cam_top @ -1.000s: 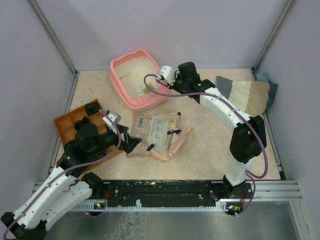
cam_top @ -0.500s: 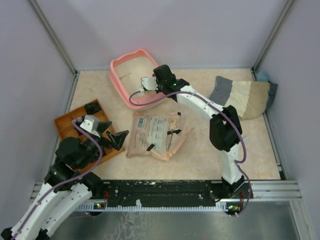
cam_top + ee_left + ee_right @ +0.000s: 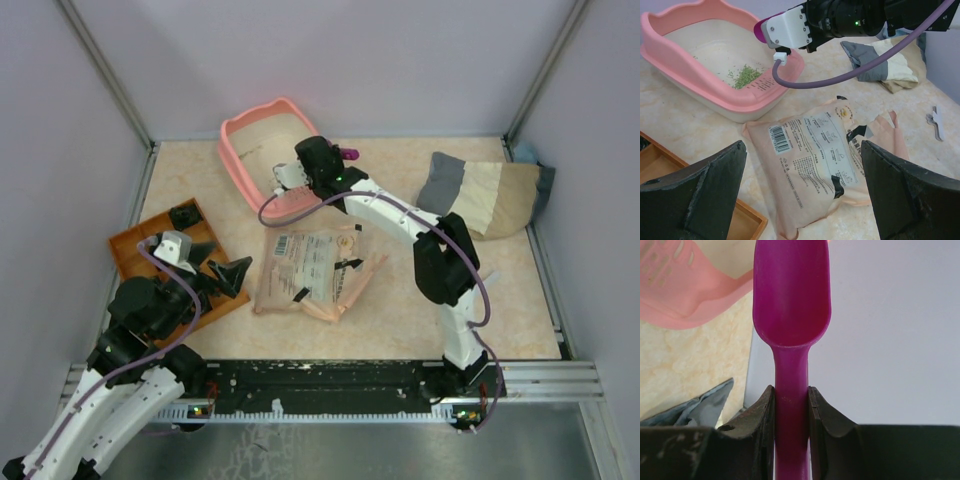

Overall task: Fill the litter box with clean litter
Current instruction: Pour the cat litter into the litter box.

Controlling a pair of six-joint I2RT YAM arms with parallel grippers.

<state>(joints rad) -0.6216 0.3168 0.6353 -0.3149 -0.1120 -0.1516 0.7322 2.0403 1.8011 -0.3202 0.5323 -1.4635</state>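
The litter box (image 3: 700, 80) is sitting just left of centre at the back of the table (image 3: 400, 300), a little clean litter (image 3: 746, 76) lying inside. Beside its rim the right gripper (image 3: 791, 405) is clamping the empty magenta scoop (image 3: 791, 300); the left gripper (image 3: 802, 150) is gaping wide, facing the paper bag (image 3: 815, 145). Refilling is probably coming next, needing clearance past that rim.

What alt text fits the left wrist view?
The open left gripper frames a beige printed bag lying flat on the table. Behind it, a pink litter box holds a small pile of green litter, with the right arm over its right corner and a magenta scoop tip showing. A folded cloth lies at upper right.
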